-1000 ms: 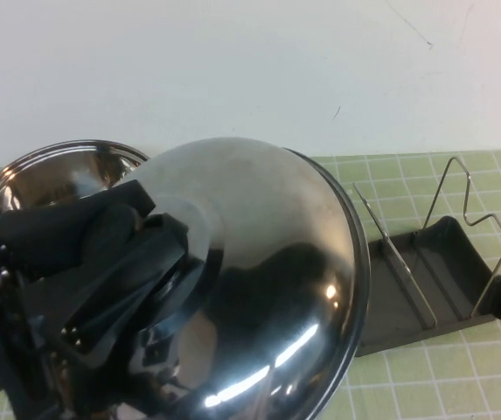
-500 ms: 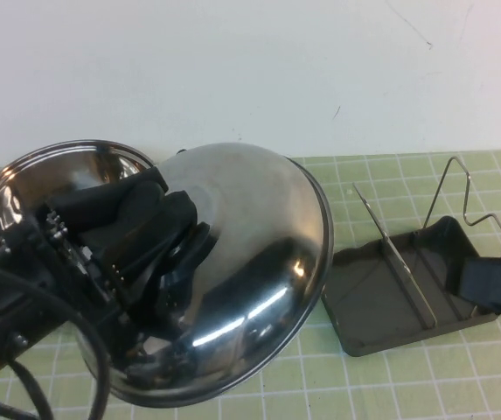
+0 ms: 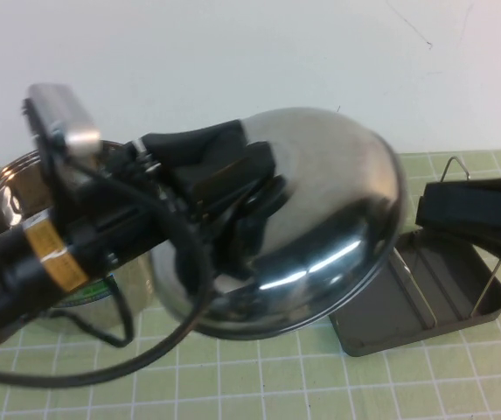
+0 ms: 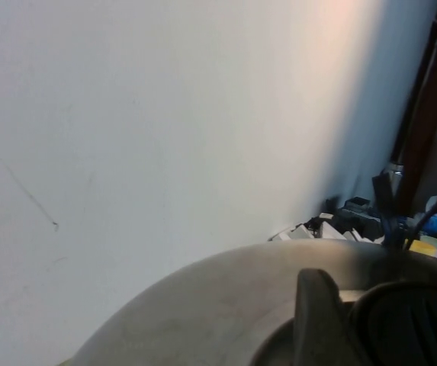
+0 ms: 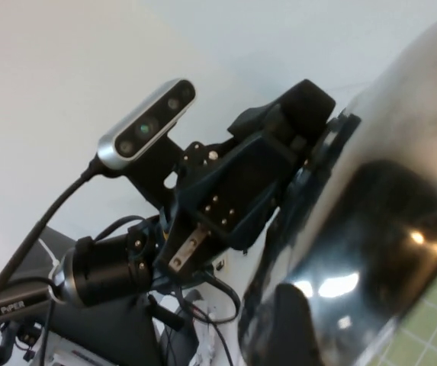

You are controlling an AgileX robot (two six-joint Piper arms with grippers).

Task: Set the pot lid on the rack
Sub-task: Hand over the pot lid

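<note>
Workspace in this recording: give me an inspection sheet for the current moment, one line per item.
Surface: green gridded mat against a white wall.
Pot lid: held up off the mat, tilted, its lower edge over the rack's near left end.
Rack: on the mat at right, no lid between its wire dividers.
Clutter: open steel pot at left, behind the left arm.
Left gripper: shut on the lid's knob.
Right gripper: above the rack's right side, holding nothing visible.
Cables: black cable loops under the left arm.
Surroundings: assorted equipment seen beyond the bare wall.
</note>
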